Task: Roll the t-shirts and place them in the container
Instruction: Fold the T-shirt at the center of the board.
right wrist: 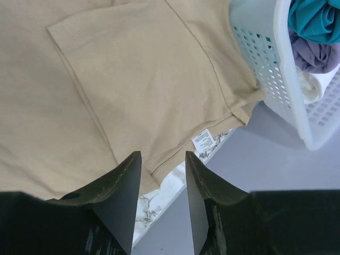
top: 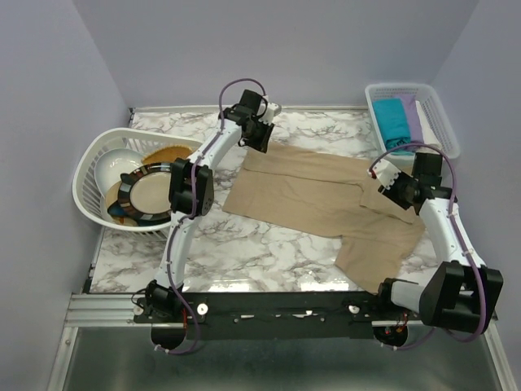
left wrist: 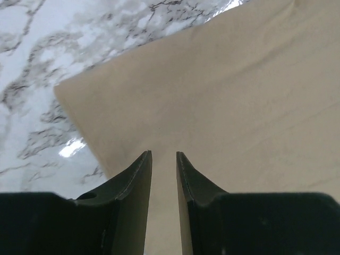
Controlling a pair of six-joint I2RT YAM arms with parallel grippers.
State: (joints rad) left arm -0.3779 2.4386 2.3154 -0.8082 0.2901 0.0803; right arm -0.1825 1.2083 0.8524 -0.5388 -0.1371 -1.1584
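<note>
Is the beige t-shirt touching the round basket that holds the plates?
Apart. The top view shows bare marble tabletop between the left edge of the beige t-shirt and the round basket.

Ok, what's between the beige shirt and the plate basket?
Only bare marble table, with the left arm crossing above it, seen in the top view.

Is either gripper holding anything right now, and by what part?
Nothing is held. The left gripper and the right gripper are both open over the beige t-shirt, with no cloth between their fingers.
</note>
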